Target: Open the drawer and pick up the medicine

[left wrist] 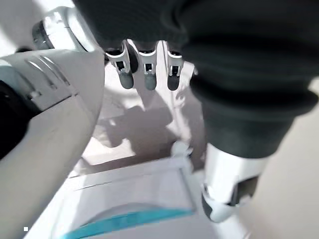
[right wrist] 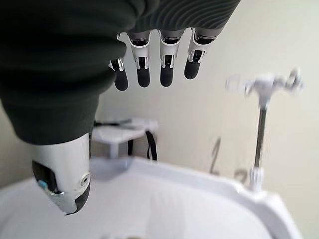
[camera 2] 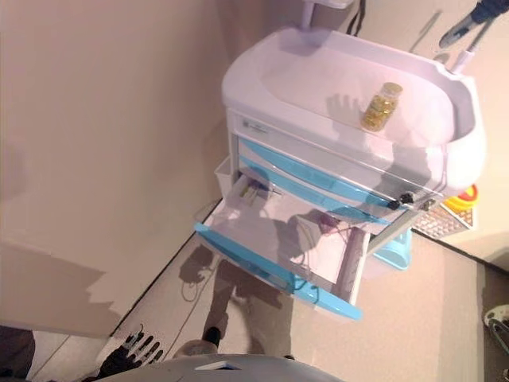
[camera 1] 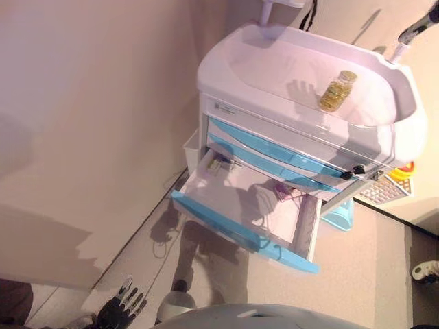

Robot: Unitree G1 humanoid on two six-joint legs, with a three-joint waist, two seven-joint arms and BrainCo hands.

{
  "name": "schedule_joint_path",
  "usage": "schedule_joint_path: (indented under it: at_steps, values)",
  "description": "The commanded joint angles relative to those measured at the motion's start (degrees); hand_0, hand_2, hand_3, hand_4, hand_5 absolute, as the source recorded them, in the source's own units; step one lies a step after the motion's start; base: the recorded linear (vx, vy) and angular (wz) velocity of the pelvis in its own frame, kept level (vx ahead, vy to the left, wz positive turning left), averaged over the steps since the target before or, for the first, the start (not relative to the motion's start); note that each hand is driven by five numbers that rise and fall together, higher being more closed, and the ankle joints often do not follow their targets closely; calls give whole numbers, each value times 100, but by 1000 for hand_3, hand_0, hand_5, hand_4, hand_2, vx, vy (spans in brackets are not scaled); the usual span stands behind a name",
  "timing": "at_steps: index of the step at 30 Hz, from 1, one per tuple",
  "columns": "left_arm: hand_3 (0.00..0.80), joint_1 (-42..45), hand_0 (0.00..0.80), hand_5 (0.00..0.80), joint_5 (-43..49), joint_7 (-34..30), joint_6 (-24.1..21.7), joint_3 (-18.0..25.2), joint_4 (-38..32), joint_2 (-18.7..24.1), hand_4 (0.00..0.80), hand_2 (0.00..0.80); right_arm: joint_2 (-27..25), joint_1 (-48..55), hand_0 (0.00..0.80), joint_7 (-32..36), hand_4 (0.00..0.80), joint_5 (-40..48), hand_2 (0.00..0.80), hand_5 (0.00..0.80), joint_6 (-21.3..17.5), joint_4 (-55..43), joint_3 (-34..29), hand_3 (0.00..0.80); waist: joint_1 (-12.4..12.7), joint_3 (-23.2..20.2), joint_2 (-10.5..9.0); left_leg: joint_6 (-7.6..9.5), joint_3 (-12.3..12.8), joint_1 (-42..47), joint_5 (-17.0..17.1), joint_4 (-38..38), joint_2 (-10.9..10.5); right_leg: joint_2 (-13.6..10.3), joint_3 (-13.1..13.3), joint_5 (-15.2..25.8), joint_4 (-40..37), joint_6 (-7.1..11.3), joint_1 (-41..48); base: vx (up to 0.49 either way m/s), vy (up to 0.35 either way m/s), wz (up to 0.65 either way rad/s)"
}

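A white cart [camera 1: 274,65] with blue-fronted drawers stands by the wall. Its lowest drawer [camera 1: 240,223] is pulled out, with small items [camera 1: 221,164] at its back and a pinkish thing [camera 1: 281,192] near the middle. A clear medicine bottle [camera 1: 337,91] of yellow pills stands on the cart's top. My right hand [right wrist: 143,74] shows in its wrist view and partly at the top right of the eye views, open and empty, hanging above the cart's top [right wrist: 174,199]. My left hand [camera 1: 122,306] hangs low at the lower left, well short of the drawer, fingers [left wrist: 144,69] straight and empty.
A thin pole [right wrist: 260,134] rises from the cart's far rim. A wall [camera 1: 82,137] runs along the cart's left. Beside the cart on the right are a white mesh basket [camera 1: 384,190] and a red and yellow object [camera 1: 406,171]. A white shoe [camera 1: 425,271] shows at the right edge.
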Motion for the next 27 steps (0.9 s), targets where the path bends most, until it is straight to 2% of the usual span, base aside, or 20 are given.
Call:
schedule_joint_path:
  at_steps: [1, 2, 5, 6, 8, 11, 13, 14, 19, 23, 26, 27]
  values:
    - [0, -18, 0, 0, 609, -240, -378, -319, -430, 180, 0, 0, -550, -193, 0, -443, 0, 219, 0, 0, 156, -467, -156, 0, -97, -259, -47, 142, -44, -215, -644, 325, -174, -111, -184, -5, 382, 361, -347, -78, 0, -25]
    - [0, -18, 0, 0, 769, -298, -436, -371, -508, 191, 0, 0, -609, 6, 0, -464, 0, 214, 0, 0, 169, -597, -364, 0, -134, -266, -33, 145, -11, -216, -646, 329, -169, -111, -162, -5, 389, 362, -362, -88, 1, -27]
    - [0, -21, 0, 0, 1344, -299, -733, -626, -871, 189, 0, 0, -832, 1256, 0, -663, 0, 236, 0, 0, 182, -1204, -1578, 0, -335, -270, 85, 150, 96, -202, -665, 337, -149, -103, -52, 0, 396, 362, -408, -70, -3, -23]
    - [0, -27, 0, 0, 1727, -310, -886, -743, -1012, 166, 0, 0, -875, 1917, 0, -692, 0, 282, 0, 0, 169, -1467, -2196, 0, -466, -267, 183, 143, 156, -190, -667, 339, -134, -104, -9, 3, 406, 367, -427, -76, -5, -29]
    - [0, -36, 0, 0, 2089, -328, -1062, -854, -1195, 220, 0, 0, -831, 3399, 0, -710, 0, 373, 0, 0, 117, -1829, -3567, 0, -651, -265, 241, 138, 227, -173, -680, 343, -113, -99, 73, 2, 425, 371, -462, -66, -2, -23]
    - [0, -147, 0, 0, 2718, -209, -1286, -1023, -1358, 378, 0, 0, -419, 5792, 0, -663, 0, 420, 0, 0, -53, -2332, -5684, 0, -895, -261, 254, 123, 352, -143, -701, 357, -85, -95, 176, -3, 452, 382, -505, -51, -2, -12]
    - [0, -292, 0, 0, 3063, -182, -1351, -1208, -1445, 513, 0, 0, -59, 6998, 0, -569, 0, 437, 0, 0, -102, -2684, -6672, 0, -976, -236, 258, 115, 434, -114, -730, 364, -72, -97, 248, -8, 454, 392, -528, -52, -6, -17]
    - [0, -366, 0, 0, 3196, -130, -1334, -1281, -1453, 555, 0, 0, 87, 7384, 0, -504, 0, 484, 0, 0, -95, -2799, -6967, 0, -992, -223, 266, 113, 469, -96, -735, 363, -66, -96, 277, -7, 457, 396, -532, -35, -5, -29]
    - [0, -761, 0, 0, 4485, 171, -1703, -1685, -1035, 617, 0, 0, 899, 8463, 0, 392, 0, 1070, 0, 0, -92, -3344, -7440, 0, -1266, -150, 360, 95, 701, -23, -784, 400, -11, -97, 450, 14, 474, 421, -595, -22, -13, -29]
    - [0, -1085, 0, 0, 5572, 575, -2036, -2035, -764, 723, 0, 0, 1442, 9046, 0, 1397, 0, 1899, 0, 0, -36, -3816, -7397, 0, -1526, -44, 430, 91, 909, -10, -839, 467, 24, -90, 599, 14, 538, 451, -716, -26, -9, -27]
    - [0, -1251, 0, 0, 6088, 733, -2098, -2179, -804, 817, 0, 0, 1789, 9556, 0, 2288, 0, 2466, 0, 0, -114, -3938, -7277, 0, -1694, 50, 468, 93, 1048, 5, -876, 526, 43, -84, 715, 15, 595, 485, -799, -14, -4, -26]
    - [0, -1340, 0, 0, 6200, 754, -2093, -2251, -834, 872, 0, 0, 1906, 9712, 0, 2745, 0, 2702, 0, 0, -15, -3924, -7142, 0, -1755, 90, 476, 90, 1097, -2, -883, 559, 53, -90, 750, 25, 621, 499, -837, -19, -21, -14]
